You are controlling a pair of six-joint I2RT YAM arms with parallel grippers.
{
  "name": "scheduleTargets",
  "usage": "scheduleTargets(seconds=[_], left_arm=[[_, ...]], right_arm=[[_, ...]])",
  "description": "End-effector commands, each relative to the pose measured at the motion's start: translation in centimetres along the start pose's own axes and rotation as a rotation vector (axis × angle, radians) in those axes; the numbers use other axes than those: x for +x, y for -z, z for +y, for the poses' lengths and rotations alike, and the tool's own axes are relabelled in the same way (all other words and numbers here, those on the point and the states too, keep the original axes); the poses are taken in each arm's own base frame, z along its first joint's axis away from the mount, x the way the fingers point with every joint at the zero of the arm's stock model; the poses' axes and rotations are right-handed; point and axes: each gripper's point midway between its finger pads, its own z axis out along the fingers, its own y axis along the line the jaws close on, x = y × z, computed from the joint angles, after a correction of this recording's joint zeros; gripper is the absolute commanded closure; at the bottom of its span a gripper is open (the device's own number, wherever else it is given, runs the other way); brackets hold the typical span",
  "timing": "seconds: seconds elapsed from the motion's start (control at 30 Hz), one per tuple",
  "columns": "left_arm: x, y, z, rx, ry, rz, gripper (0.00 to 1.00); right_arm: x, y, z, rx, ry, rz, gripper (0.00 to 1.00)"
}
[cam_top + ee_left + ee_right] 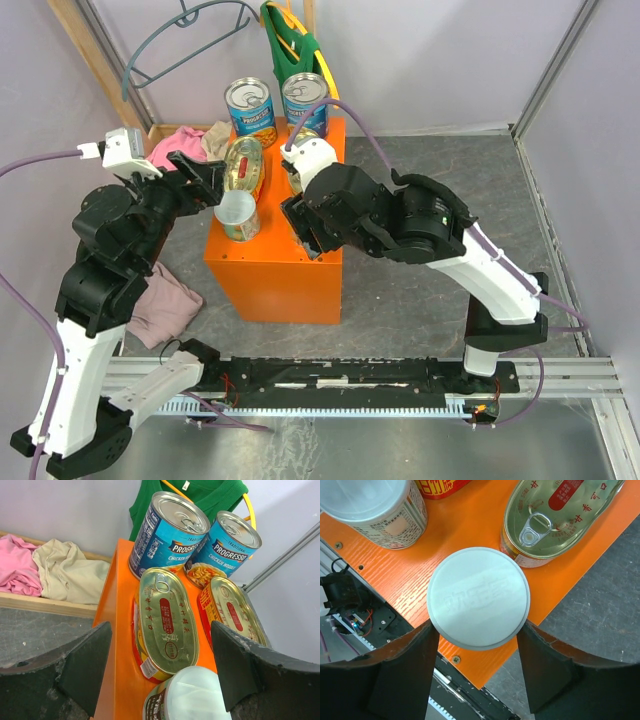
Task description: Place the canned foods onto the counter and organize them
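- All six tins stand on the orange box (275,285). Two tall blue cans (167,535) are at the back, two flat oval tins (167,622) in the middle, and two white-lidded cans toward the near side.
- The right gripper (477,626) straddles one white-lidded can (477,597), with a finger close against each side of its lid. We cannot tell whether it is clamped on the can or has let go.
- That can sits close to the box's near edge, and we judge this the main risk. If a finger drags on the lid as the arm lifts or swings away, the can could tip or slide off onto the table (420,300).
- One oval tin (555,515) lies just beside this can, so leaving sideways in that direction could knock it askew.
- The left gripper (161,630) is spread wide and holds nothing. It hangs at the box's left side, with the other white-lidded can (187,695) beyond its fingertips. Dropping or pushing forward there could shove that can into the oval tin right behind it.
- Around the box are a wooden tray (45,607) of pink and beige clothes to the left, a green garment (200,492) behind the tall cans, and a pink cloth (165,305) by the left arm. In our view none of these blocks a straight lift.
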Motion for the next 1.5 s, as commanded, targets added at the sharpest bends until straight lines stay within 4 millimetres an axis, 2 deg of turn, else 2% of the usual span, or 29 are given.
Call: scheduleTargets(seconds=[0.0,0.2,0.43,0.5,0.6,0.77,1.03,1.13,1.17,1.23,1.33,1.47], left_arm=[[-0.9,0.3,-0.6,0.02,0.04,-0.036,0.15],[-0.9,0.4,-0.5,0.02,0.042,-0.037,0.16],[-0.9,0.7,-0.4,0.02,0.04,-0.035,0.17],[-0.9,0.8,-0.4,0.02,0.042,-0.035,0.17],[-0.9,0.7,-0.4,0.019,0.043,-0.036,0.17],[-1.1,0.7,-0.5,0.02,0.043,-0.041,0.12],[-1.7,0.4,-0.6,0.013,0.063,-0.062,0.11],[-1.9,0.0,-0.5,0.002,0.062,-0.069,0.11],[-2.0,-0.2,-0.6,0.0,0.06,-0.072,0.11],[-1.9,-0.9,-0.5,-0.012,0.052,-0.068,0.11],[-1.8,-2.0,-0.6,-0.027,0.039,-0.067,0.11],[-2.3,-3.9,-0.2,-0.079,-0.006,-0.08,0.1]], right_arm=[[-1.5,0.4,-0.3,0.008,-0.016,-0.069,0.33],[-1.9,-0.3,-0.4,0.03,-0.008,-0.084,0.4],[-1.9,-0.6,-1.1,0.064,-0.011,-0.086,0.4],[-1.9,-0.6,-1.1,0.06,-0.015,-0.086,0.4],[-1.9,-0.4,-0.6,0.028,-0.018,-0.081,0.32],[-2.2,0.7,0.3,-0.029,-0.019,-0.099,0.22],[-1.6,3.8,0.2,-0.053,-0.023,-0.128,0.2],[-1.8,5.1,-0.8,-0.035,-0.042,-0.166,0.19],[-2.0,5.6,-1.2,-0.028,-0.052,-0.185,0.15],[-2.2,6.2,-2.4,0.008,-0.067,-0.214,0.13],[-2.1,7.1,-4.9,0.107,-0.068,-0.237,0.11],[-2.1,7.8,-9.2,0.248,-0.092,-0.244,0.1]])
